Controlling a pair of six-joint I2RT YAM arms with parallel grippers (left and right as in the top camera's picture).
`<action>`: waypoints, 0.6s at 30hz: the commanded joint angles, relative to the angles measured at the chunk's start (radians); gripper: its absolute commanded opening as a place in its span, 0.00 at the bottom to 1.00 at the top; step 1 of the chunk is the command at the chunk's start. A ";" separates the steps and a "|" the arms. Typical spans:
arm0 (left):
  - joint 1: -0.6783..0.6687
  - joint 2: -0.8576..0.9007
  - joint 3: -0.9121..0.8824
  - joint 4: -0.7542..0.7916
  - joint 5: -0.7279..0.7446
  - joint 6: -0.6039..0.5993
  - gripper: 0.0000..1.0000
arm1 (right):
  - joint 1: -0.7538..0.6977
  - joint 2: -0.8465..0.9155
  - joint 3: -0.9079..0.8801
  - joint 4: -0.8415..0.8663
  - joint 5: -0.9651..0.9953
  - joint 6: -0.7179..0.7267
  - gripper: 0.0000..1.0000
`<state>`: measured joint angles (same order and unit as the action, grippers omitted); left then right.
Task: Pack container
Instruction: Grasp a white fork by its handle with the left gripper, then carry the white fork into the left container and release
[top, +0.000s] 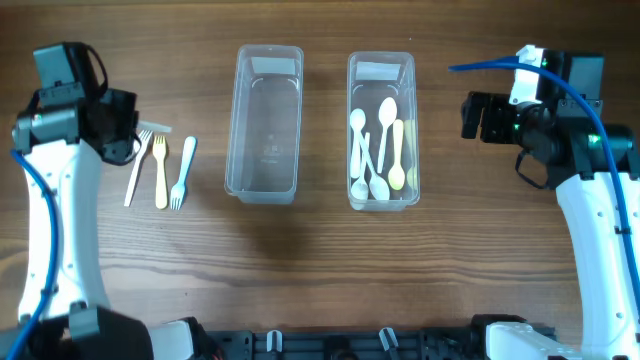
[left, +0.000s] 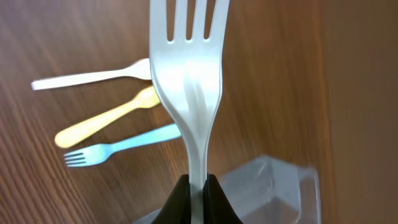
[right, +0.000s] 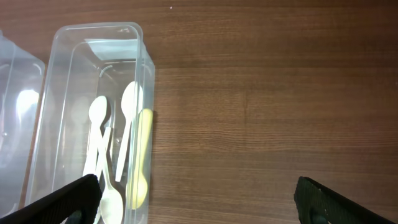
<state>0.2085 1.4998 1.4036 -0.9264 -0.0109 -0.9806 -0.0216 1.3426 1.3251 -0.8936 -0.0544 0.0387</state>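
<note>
On the table's (top: 320, 260) left side, the L gripper (left: 198, 190) is clamped tight on the handle of a pale fork (left: 189, 74). The fork is held off the wood, tines pointing away from the wrist cam. Below it 3 more forks lie flat, just left of the containers: a white fork (top: 135, 170), tilted, then a yellow fork (top: 160, 175) & a blue fork (top: 182, 172) approx parallel. The 3 are close together but apart. Blue's tines point toward the robot's side, yellow's the other way.

Mid-table are 2 clear containers, side by side w/ a gap between. The L container (top: 236, 120) has nothing visible inside; one corner of it shows in the left wrist view, under the held fork. The R container (top: 352, 120) holds a loose pile of spoons (top: 365, 160), mostly white, overlapping, w/ one yellow spoon (top: 397, 155) along the far-right wall.

The R gripper (right: 199, 202) sits to the right of the R container, fingers spread wide w/ nothing between them. Bare wood is under it and it isn't touching the container
</note>
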 joint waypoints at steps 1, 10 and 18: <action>-0.087 -0.035 0.013 0.069 0.155 0.373 0.04 | -0.002 0.009 0.015 0.003 0.013 -0.012 1.00; -0.357 -0.011 0.012 0.188 0.281 0.929 0.04 | -0.002 0.009 0.015 0.002 0.013 -0.013 1.00; -0.430 0.100 0.012 0.213 0.207 0.929 0.04 | -0.002 0.009 0.015 0.002 0.013 -0.013 1.00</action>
<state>-0.2153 1.5494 1.4040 -0.7170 0.2115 -0.0933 -0.0216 1.3426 1.3247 -0.8940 -0.0544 0.0387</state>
